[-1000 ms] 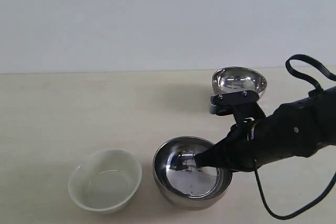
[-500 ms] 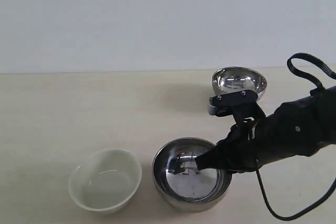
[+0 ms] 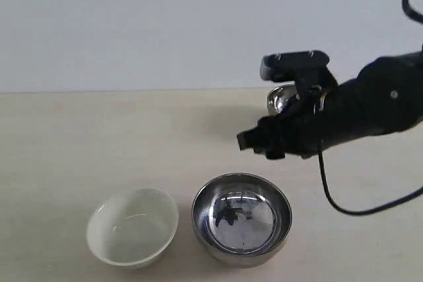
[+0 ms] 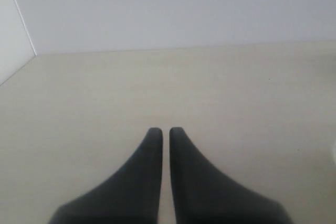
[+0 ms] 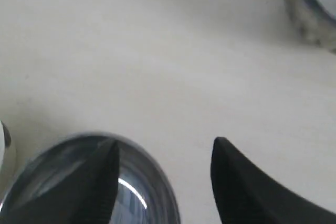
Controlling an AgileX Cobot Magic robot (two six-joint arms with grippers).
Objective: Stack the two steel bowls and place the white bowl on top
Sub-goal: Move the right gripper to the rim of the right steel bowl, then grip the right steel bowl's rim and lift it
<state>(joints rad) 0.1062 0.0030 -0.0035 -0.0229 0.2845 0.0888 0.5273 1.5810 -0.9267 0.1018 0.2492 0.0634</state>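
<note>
One steel bowl (image 3: 242, 219) stands on the table at the front, also low in the right wrist view (image 5: 142, 195). The other steel bowl (image 3: 280, 100) sits further back, mostly hidden behind the right arm; its wall shows in the right wrist view (image 5: 312, 9). The white bowl (image 3: 132, 226) rests to the left of the near steel bowl. My right gripper (image 3: 254, 142) (image 5: 164, 148) hangs open and empty above the near steel bowl. My left gripper (image 4: 165, 129) is shut, holds nothing and hovers over bare table; the exterior view does not show it.
A pale wooden tabletop (image 3: 79, 143) runs back to a white wall (image 3: 132, 24). The right arm's black cable (image 3: 344, 209) loops down on the right side.
My right gripper has left the near steel bowl's rim and risen up and back, jaws open. That bowl stays on the table beside the white bowl.
</note>
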